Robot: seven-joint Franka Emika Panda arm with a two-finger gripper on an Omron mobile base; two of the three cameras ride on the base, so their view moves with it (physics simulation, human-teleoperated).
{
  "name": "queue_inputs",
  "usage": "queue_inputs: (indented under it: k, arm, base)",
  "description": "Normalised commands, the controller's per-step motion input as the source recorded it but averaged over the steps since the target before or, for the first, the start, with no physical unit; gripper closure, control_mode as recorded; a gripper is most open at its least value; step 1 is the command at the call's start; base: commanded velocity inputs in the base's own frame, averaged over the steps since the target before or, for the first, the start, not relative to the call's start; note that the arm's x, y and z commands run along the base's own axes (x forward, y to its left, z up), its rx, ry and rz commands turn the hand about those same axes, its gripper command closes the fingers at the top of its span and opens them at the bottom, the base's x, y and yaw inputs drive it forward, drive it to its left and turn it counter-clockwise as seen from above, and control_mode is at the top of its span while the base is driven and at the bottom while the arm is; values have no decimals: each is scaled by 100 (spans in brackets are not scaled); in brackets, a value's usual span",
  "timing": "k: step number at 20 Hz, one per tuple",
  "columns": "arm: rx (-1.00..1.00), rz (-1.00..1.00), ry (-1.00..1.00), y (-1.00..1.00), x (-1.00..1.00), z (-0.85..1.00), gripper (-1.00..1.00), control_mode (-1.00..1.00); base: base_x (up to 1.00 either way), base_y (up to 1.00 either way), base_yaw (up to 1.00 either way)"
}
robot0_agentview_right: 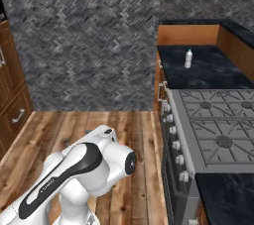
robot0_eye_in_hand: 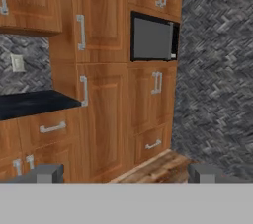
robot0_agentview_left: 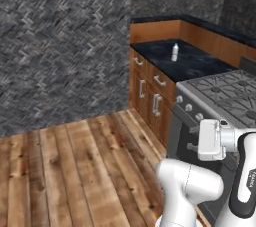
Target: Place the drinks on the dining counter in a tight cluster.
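1. Gripper [robot0_eye_in_hand: 126, 173]: jaws wide apart, holding nothing; faces wood cabinets [robot0_eye_in_hand: 104, 94] w/ a built-in microwave [robot0_eye_in_hand: 153, 39].
2. Small clear bottle [robot0_agentview_left: 175, 52], cap prob. light blue (too tiny to be sure), stands upright on black counter [robot0_agentview_left: 195, 63] beside the stove [robot0_agentview_left: 225, 93].

**Kitchen fixtures around the stove**

A grey gas stove with dark grates [robot0_agentview_right: 218, 132] stands against wood drawer cabinets with silver handles [robot0_agentview_left: 150, 91]. Beyond the stove lies a black marble counter [robot0_agentview_right: 218, 73], backed by a wood-panelled riser [robot0_agentview_right: 188, 34]. Facing away from the stove, tall wooden cupboards [robot0_eye_in_hand: 99, 70] hold a built-in grey microwave [robot0_eye_in_hand: 153, 39].
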Motion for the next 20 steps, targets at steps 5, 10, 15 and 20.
queue_inputs:
  k: [5,10,15,20]
  arm:
    - [0,0,0,0,0,0,-100,100]
    - [0,0,0,0,0,0,-100,100]
    - [0,0,0,0,0,0,-100,100]
    - [0,0,0,0,0,0,-100,100]
  base:
    - [79,38,-21]
    - [79,39,-20]
    - [80,37,-22]
    - [79,38,-23]
